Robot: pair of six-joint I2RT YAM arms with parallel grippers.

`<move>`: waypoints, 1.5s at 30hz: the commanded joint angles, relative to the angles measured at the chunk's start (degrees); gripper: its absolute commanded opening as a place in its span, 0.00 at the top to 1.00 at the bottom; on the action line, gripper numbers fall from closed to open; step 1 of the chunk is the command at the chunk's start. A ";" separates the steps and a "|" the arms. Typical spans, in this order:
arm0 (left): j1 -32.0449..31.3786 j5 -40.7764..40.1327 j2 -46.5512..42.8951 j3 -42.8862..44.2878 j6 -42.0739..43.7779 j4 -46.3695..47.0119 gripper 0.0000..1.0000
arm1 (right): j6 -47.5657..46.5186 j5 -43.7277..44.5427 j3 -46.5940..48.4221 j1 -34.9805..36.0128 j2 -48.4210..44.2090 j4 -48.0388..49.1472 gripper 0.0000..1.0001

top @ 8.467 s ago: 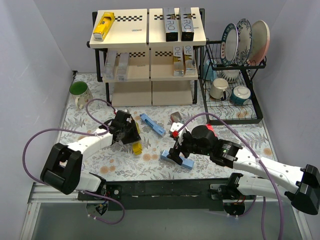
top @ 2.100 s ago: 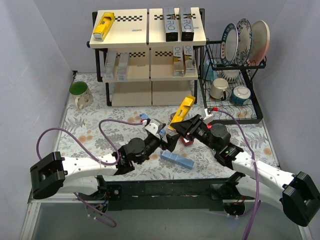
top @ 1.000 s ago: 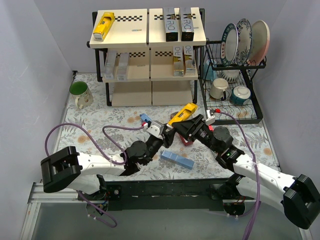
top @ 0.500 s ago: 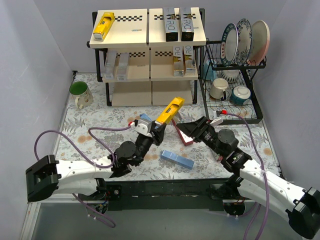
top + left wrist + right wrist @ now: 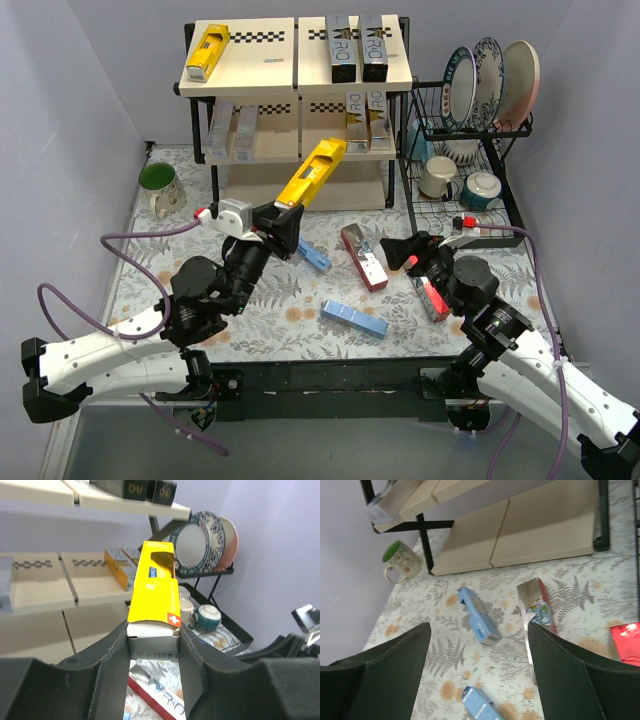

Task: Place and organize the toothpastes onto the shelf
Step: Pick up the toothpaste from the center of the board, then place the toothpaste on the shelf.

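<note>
The held yellow carton [image 5: 312,170] is a long, narrow rectangular box of glossy card. It has a grey end flap and a small red square with a white cross near its lower end. It is raised off the table and tilted, its upper end just in front of the middle tier of the shelf [image 5: 250,75]. The left gripper [image 5: 281,217] is clamped on the carton's lower end, one black finger pressing each long side.

The shelf has a black metal frame and cream boards edged with black-and-white checkered strips. Its top tier carries a second yellow box [image 5: 208,52] and two black cartons [image 5: 355,48]. Its middle tier carries two silver-grey cartons [image 5: 232,130] and two gold-white cartons [image 5: 365,120].

Four more boxes lie flat on the floral tablecloth [image 5: 190,250]: two blue cartons [image 5: 304,250], a red-and-silver carton [image 5: 363,257] and a red carton [image 5: 433,297]. The right gripper [image 5: 408,248] hangs above the cloth near the red carton, its jaws spread wide with nothing between them.

A green-lined mug [image 5: 160,187] stands left of the shelf. A black wire dish rack [image 5: 465,235] with patterned plates [image 5: 490,80] stands to the shelf's right.
</note>
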 commanded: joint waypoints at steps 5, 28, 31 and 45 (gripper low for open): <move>2.13 0.96 8.82 23.35 3.31 -16.76 0.80 | -10.27 3.24 5.26 -0.16 1.48 -5.53 0.13; 45.78 30.20 36.93 64.13 -5.83 -36.19 0.78 | -14.84 -5.02 5.61 -0.16 5.44 -4.83 0.13; 51.07 35.83 42.91 70.82 -8.20 -39.27 0.77 | -15.99 -5.47 5.70 -0.16 5.61 -4.74 0.13; 55.75 41.83 48.47 71.01 -7.95 -39.36 0.70 | -18.19 -8.01 4.38 -0.16 6.58 -3.25 0.14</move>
